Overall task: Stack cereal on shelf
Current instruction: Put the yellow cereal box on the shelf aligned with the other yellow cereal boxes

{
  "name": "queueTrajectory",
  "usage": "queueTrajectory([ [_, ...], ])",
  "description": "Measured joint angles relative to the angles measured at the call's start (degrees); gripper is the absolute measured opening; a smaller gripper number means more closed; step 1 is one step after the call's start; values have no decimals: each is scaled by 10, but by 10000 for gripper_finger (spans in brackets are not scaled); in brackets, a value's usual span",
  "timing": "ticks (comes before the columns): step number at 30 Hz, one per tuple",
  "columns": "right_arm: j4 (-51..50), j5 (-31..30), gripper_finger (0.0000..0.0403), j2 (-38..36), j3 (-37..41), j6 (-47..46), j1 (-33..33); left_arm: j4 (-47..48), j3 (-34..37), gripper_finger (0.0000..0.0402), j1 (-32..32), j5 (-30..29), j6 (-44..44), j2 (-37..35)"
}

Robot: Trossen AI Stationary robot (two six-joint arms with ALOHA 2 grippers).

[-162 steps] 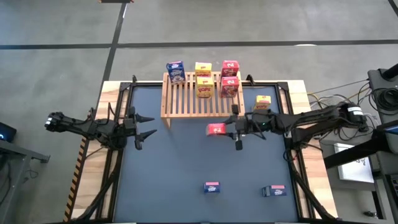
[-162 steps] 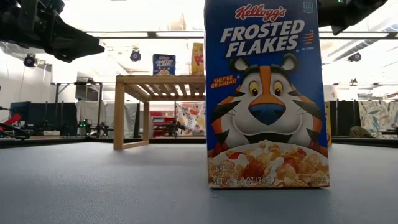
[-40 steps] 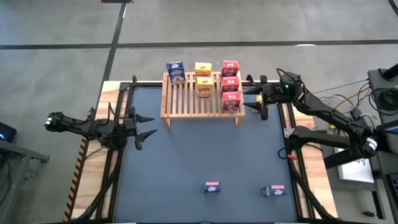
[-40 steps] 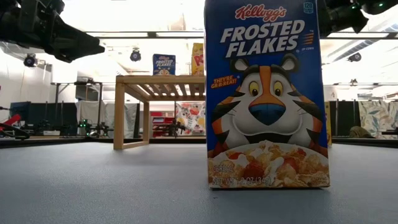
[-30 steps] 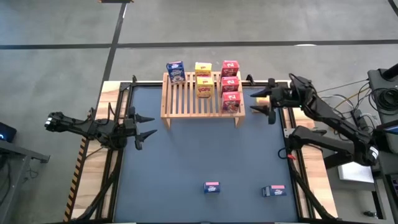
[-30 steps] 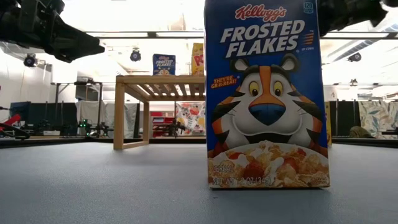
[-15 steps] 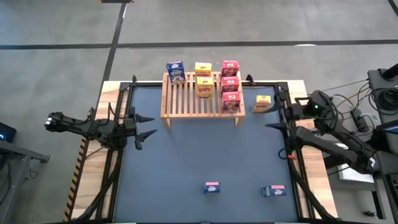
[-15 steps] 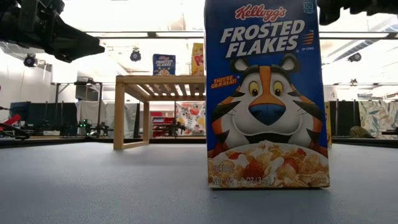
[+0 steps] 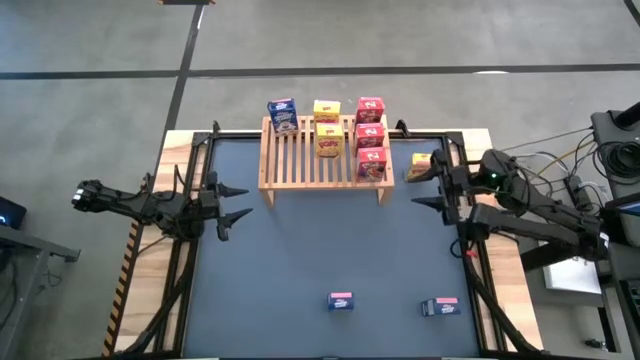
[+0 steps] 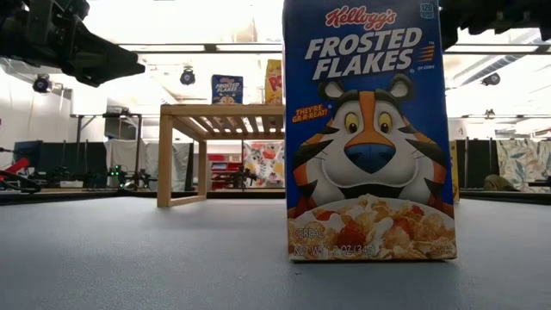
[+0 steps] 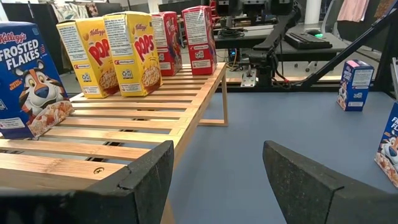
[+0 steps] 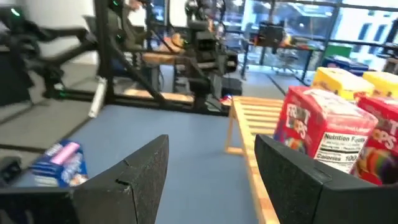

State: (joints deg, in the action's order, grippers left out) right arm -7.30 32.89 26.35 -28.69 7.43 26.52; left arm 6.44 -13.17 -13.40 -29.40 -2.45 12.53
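The right gripper (image 9: 434, 186) hangs at the table's right edge, just beside the shelf's right end, its two dark fingers (image 12: 134, 171) spread apart with nothing between them. A yellow box (image 9: 421, 165) lies on the mat near it, partly under its back finger. The right arm reaches in from the right, bent at the elbow.

The left gripper (image 9: 235, 201) waits at the table's left side, fingers likewise apart and empty, pointing toward the shelf.

The shelf (image 9: 300, 160) is a light wooden rack with a slatted top of thin parallel bars. On it stand six small cardboard boxes: a blue box (image 9: 282, 115) at the back left, two yellow boxes (image 9: 327, 131) in a line at the middle, and three red boxes (image 9: 370, 139) in a line at the right.

Two more blue boxes (image 9: 341, 301) rest on the dark mat (image 9: 300, 260) near the front edge, well apart from the shelf.
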Motion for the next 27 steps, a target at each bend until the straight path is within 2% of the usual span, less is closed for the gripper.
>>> queueTrajectory([
  [5,8,-28,228,35,-12,39,-63,0,0,231,0,0,0,0],
  [12,8,-196,228,89,-21,40,-173,0,0,231,0,0,0,0],
  [14,2,-227,228,105,-28,27,-194,0,0,231,0,0,0,0],
  [22,9,-230,228,131,-48,-45,-230,0,0,231,0,0,0,0],
  [25,-2,-193,228,134,-45,-22,-239,0,0,231,0,0,0,1],
  [27,-7,-190,228,136,-44,-9,-247,0,0,231,0,0,0,2],
])
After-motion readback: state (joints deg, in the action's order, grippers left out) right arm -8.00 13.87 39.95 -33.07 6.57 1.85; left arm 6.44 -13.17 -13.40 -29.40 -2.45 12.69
